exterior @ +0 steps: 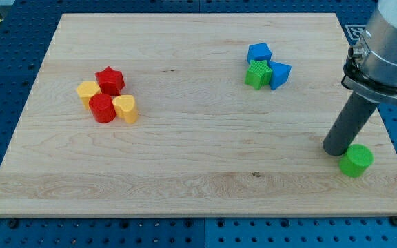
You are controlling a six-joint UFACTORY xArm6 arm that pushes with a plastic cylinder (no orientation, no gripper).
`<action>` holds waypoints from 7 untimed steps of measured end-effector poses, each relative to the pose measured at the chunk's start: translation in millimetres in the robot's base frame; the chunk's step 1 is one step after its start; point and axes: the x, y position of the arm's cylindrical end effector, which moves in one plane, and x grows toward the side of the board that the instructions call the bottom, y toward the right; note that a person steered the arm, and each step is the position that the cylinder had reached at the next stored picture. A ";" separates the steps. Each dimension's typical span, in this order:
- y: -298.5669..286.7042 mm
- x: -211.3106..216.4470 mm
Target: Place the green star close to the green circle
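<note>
**Ann:** Eight blocks on the desk [185, 172], by my count! Two green, two blue, two red, two yellow.

**Bo:** Where's the green star [258, 74]?

**Ann:** Upper right of the frame, wedged against a blue block [259, 53] above it and a blue block [279, 74] on its right. It's compact, no long axis to speak of, and which way its points face is too small to tell.

**Bo:** And the green circle [356, 160]?

**Ann:** Lower right, well apart from the star. My tip [337, 149] sits just beside it, on its left.

**Bo:** Claw apart or together?

**Ann:** No claw here, only a straight rod.

**Bo:** The left cluster?

**Ann:** Red star [109, 80], red cylinder [103, 108], yellow block [87, 91], yellow block [125, 109], all touching.
</note>
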 end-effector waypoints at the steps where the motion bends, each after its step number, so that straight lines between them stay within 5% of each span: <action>1: 0.4 1.4; 6: -166.4 -141.2; 7: -194.8 -205.5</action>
